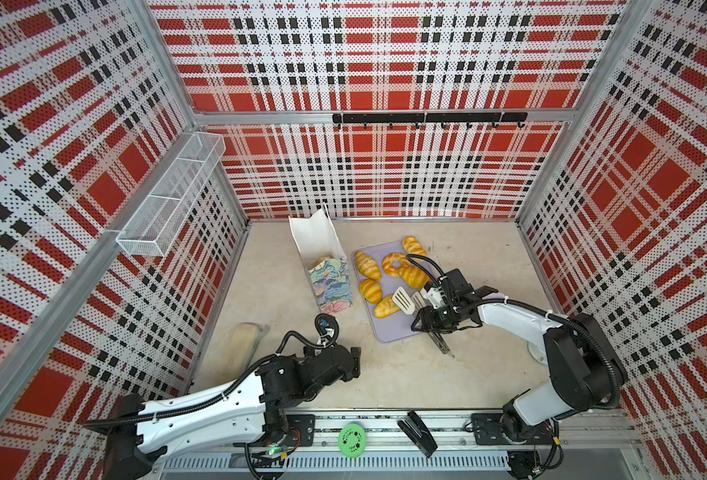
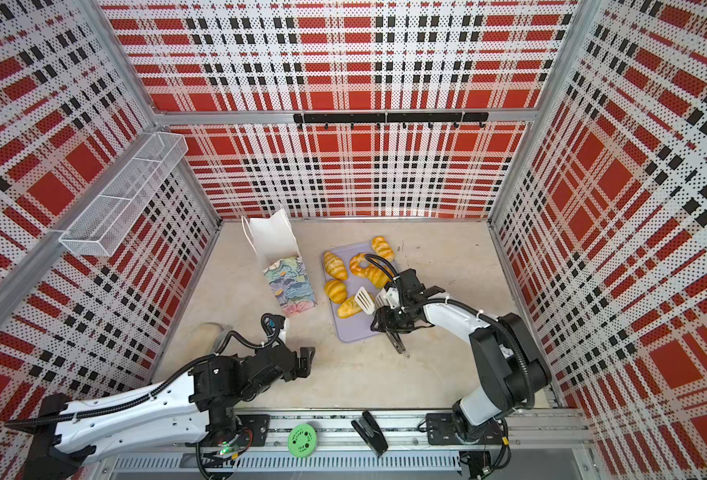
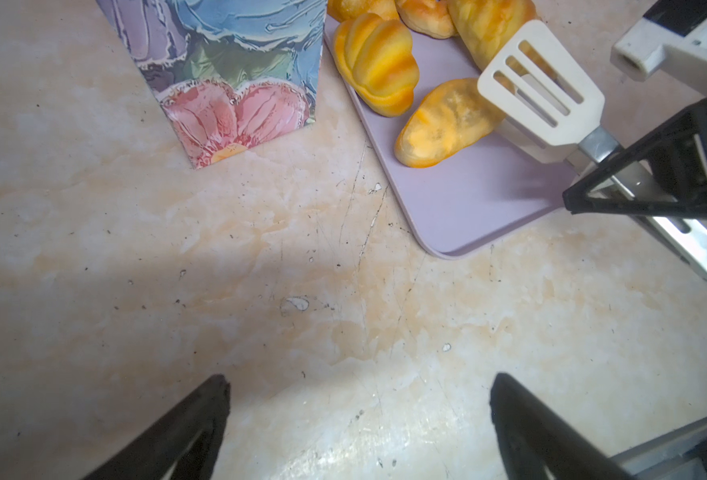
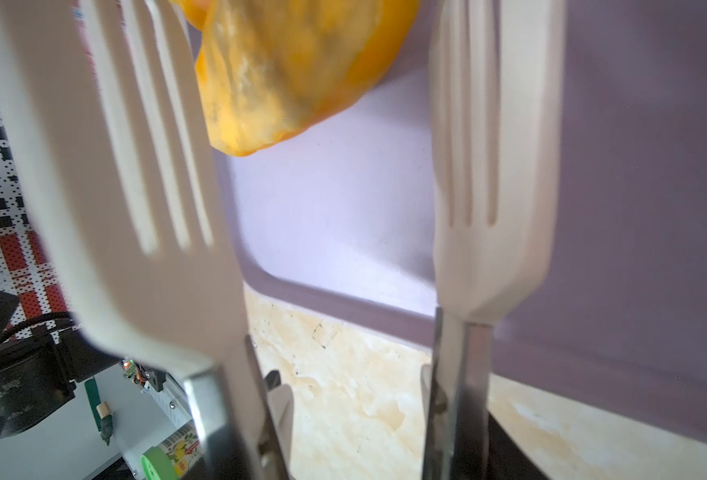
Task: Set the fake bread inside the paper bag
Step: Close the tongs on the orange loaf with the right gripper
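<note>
Ahead of the spread left claw [image 3: 358, 382] stands the paper bag [image 1: 330, 282], its open mouth seen only in both top views. On the tray [image 1: 393, 330], fake bread [image 1: 386, 306] lies just beyond the parted tongs [image 1: 401, 298] pinched by the right claw [image 1: 434, 324].

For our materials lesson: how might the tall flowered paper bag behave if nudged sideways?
The paper bag stands tall on a narrow base, so it probably tips easily. Its thin white walls splay at the mouth, suggesting it would flex, not resist.

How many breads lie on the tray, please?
6: one bun at the far edge, a ring mid-tray, a croissant beside it, three more along the bag side. The right arm may hide others.
</note>
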{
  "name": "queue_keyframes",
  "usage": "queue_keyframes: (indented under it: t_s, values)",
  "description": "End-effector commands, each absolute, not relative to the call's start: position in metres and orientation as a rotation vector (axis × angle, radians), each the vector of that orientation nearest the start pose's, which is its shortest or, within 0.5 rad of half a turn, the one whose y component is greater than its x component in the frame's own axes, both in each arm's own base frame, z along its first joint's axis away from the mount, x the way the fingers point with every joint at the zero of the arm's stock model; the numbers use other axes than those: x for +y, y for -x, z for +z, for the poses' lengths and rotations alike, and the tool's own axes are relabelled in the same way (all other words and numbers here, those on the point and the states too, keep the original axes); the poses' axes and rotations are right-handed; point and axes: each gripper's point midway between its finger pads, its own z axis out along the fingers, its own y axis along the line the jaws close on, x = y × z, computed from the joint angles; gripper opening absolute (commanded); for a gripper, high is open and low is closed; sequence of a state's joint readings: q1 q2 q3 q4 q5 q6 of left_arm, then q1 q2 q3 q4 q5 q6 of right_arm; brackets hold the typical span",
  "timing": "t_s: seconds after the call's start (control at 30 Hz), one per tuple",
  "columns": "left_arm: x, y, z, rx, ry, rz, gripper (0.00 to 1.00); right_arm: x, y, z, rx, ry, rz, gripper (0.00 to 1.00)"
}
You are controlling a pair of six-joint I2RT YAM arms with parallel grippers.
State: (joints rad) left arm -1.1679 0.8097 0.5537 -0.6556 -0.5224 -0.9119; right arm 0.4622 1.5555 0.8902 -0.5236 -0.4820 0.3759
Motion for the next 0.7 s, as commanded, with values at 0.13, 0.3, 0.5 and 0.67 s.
queue_keyframes:
  t_s: [0.13, 0.3, 0.5, 0.67]
  values:
    - [-0.178, -0.172, 0.133, 2.324, -0.071, -0.403, 0.99, 0.229, -0.268, 0.072, 2.828, 0.289, 0.927, 0.59]
    - [-0.177, -0.172, 0.136, 2.314, -0.064, -0.416, 0.99, 0.228, -0.270, 0.063, 2.887, 0.272, 0.899, 0.58]
    - [-0.174, -0.171, 0.135, 2.310, -0.052, -0.426, 0.99, 0.229, -0.275, 0.063, 2.899, 0.272, 0.893, 0.56]
    - [-0.172, -0.171, 0.137, 2.302, -0.044, -0.427, 0.99, 0.231, -0.275, 0.065, 2.913, 0.299, 0.893, 0.42]
